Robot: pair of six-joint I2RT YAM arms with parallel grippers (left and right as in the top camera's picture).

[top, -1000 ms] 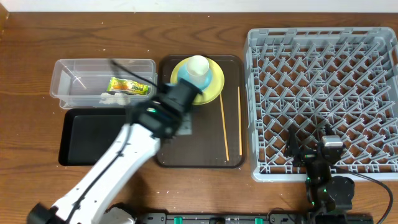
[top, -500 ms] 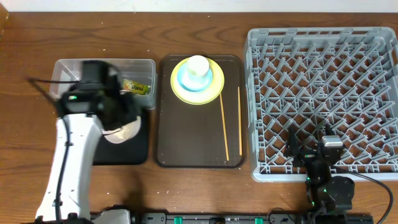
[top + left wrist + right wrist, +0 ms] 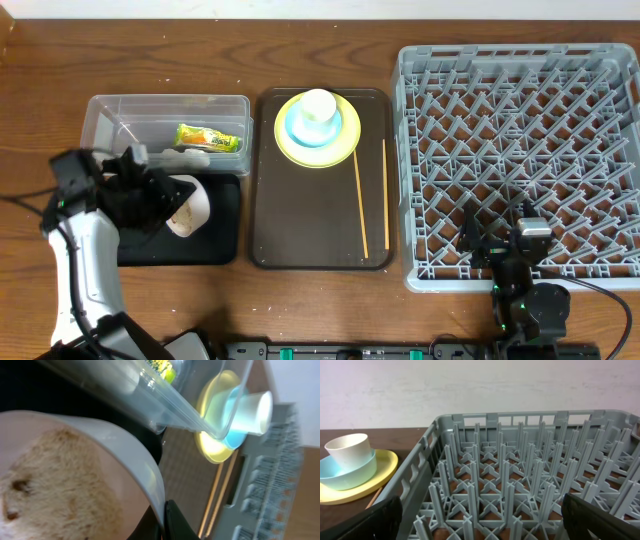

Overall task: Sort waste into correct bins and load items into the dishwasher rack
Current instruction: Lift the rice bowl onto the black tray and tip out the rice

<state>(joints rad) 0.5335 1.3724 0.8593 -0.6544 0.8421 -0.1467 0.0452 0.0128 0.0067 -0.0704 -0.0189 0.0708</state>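
Observation:
My left gripper (image 3: 163,196) is shut on the rim of the white bowl (image 3: 189,205), which hangs tipped on its side over the black tray (image 3: 215,245). In the left wrist view the rim (image 3: 150,480) is pinched between the black fingers (image 3: 175,522), and a beige clump (image 3: 50,485) clings inside the bowl. The clear tub (image 3: 120,110) behind holds the snack wrapper (image 3: 210,137) and the white tissue (image 3: 185,157). The yellow plate (image 3: 342,148), blue bowl (image 3: 295,125) and white cup (image 3: 318,105) are stacked on the brown serving tray (image 3: 300,230), beside the two chopsticks (image 3: 360,200). My right gripper (image 3: 485,525) stands open above the grey rack (image 3: 520,150), near its front edge.
The brown serving tray lies between the bins and the rack. The rack's upright pegs (image 3: 505,490) fill the right wrist view. The tub's clear wall (image 3: 150,400) passes close above the held bowl. Bare wooden table (image 3: 300,40) runs along the back and the far left.
The left arm carried the white bowl from the serving tray leftward to the black tray, and the bowl is now tipped on its side. The right arm has not moved.

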